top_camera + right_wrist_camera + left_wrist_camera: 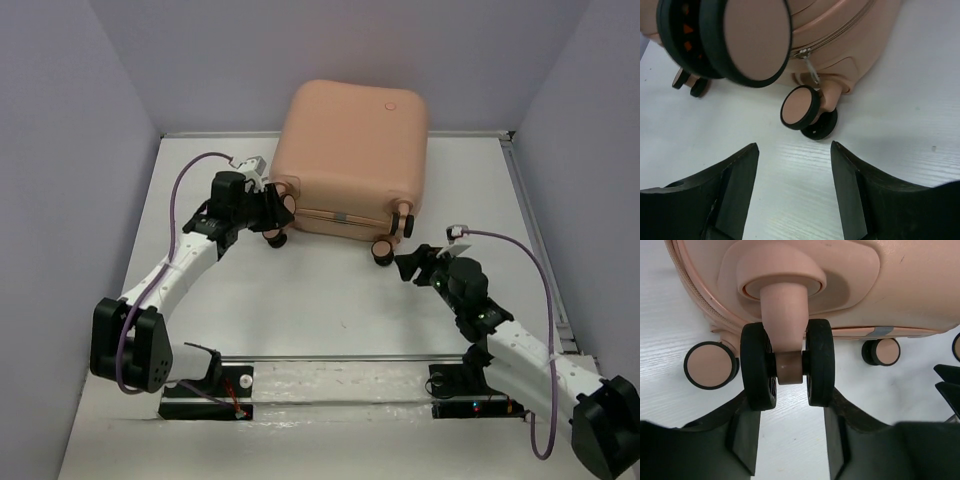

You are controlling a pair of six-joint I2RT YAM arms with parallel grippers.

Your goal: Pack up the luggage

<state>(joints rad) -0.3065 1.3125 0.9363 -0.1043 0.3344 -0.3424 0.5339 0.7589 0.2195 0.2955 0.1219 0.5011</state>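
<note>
The luggage, a peach-pink hard-shell suitcase, lies closed at the back centre of the table, its wheels facing me. My left gripper grips a wheel at its near-left corner. In the left wrist view the gripper has its fingertips right behind the two black tyres of a twin wheel, apparently touching them. My right gripper is open and empty just short of the near-right wheels. In the right wrist view the gripper faces a pink-faced wheel, apart from it.
Grey walls close the white table at the left, back and right. A metal rail runs along the right edge. Purple cables loop off both arms. A second wheel looms at the top left of the right wrist view.
</note>
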